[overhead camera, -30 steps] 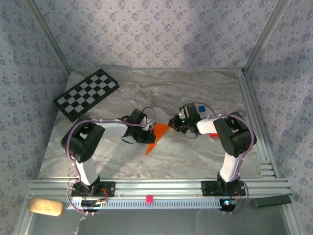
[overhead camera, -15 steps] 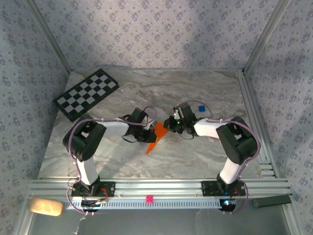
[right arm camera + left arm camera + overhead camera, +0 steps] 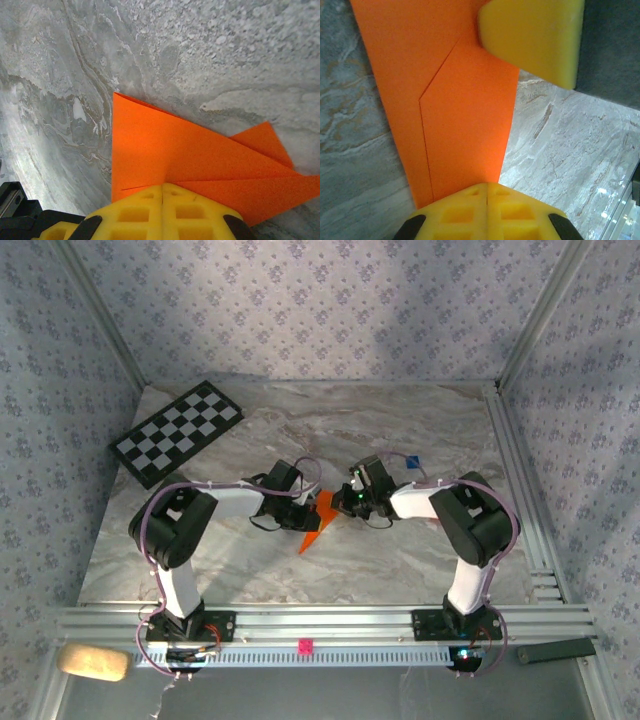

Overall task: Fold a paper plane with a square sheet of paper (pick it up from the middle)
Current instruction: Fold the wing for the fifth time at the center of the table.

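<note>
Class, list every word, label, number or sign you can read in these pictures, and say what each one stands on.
None can be read.
The orange paper is plain, folds only.
The checkerboard has squares, no characters.
The yellow fingers carry no print.
The marble table shows veining only.

**Our orange paper plane, half made**

We see the paper plane [image 3: 317,522] lying flat on the gray stone table, near the middle. It is bright orange, plain, and folded into a long thin shape with a sharp point toward the near edge. Up close [image 3: 455,115] we see layers on top of each other and a bent fold line. Its wide end [image 3: 190,160] has folded flaps that overlap.
</note>
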`<state>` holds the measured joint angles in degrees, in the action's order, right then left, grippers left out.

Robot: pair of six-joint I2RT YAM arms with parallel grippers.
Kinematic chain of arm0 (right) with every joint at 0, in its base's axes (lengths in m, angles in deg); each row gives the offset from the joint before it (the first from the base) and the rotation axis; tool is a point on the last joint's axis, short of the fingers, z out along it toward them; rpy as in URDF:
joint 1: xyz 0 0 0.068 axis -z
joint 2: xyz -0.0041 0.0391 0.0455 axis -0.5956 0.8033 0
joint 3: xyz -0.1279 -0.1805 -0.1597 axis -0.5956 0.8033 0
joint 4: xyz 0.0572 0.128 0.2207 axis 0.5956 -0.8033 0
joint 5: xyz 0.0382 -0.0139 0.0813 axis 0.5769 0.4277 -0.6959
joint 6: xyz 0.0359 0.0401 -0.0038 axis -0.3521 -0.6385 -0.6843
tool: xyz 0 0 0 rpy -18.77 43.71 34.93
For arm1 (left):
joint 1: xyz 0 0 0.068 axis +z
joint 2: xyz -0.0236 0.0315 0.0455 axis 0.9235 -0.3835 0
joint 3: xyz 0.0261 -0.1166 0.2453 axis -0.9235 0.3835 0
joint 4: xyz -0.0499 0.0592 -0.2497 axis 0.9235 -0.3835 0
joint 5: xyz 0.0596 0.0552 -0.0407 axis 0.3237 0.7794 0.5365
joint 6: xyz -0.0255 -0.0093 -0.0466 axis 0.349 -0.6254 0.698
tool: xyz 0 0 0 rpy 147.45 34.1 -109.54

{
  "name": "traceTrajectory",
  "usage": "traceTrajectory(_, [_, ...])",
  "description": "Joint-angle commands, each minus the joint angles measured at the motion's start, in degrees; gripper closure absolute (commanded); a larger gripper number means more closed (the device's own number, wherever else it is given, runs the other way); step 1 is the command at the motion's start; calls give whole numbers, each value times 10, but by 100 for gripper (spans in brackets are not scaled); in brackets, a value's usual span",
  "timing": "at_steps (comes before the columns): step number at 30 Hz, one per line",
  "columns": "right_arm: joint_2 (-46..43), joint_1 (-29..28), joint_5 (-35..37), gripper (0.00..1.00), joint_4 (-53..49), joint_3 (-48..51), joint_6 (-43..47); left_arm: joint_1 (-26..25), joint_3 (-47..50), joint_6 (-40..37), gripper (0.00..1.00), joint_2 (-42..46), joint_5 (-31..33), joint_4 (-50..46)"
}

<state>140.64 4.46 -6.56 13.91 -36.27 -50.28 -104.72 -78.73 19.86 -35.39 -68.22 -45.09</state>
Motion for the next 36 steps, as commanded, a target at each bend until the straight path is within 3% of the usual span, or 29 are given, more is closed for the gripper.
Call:
traceTrajectory(1, [24, 8, 35, 96, -42, 15, -2, 1, 7, -23, 100, -10, 6, -65])
traceTrajectory(16, [13, 9, 44, 98, -24, 27, 0, 3, 65, -36, 92, 48, -33, -93])
traceTrajectory(25, [12, 7, 38, 97, -29, 20, 6, 2, 75, -57, 93, 76, -41, -139])
traceTrajectory(32, [9, 2, -1, 93, -11, 1, 31, 8, 83, -26, 94, 135, -42, -122])
traceTrajectory(36, [-31, -3, -16, 88, -10, -8, 62, 41, 81, 13, 95, 170, -38, -78])
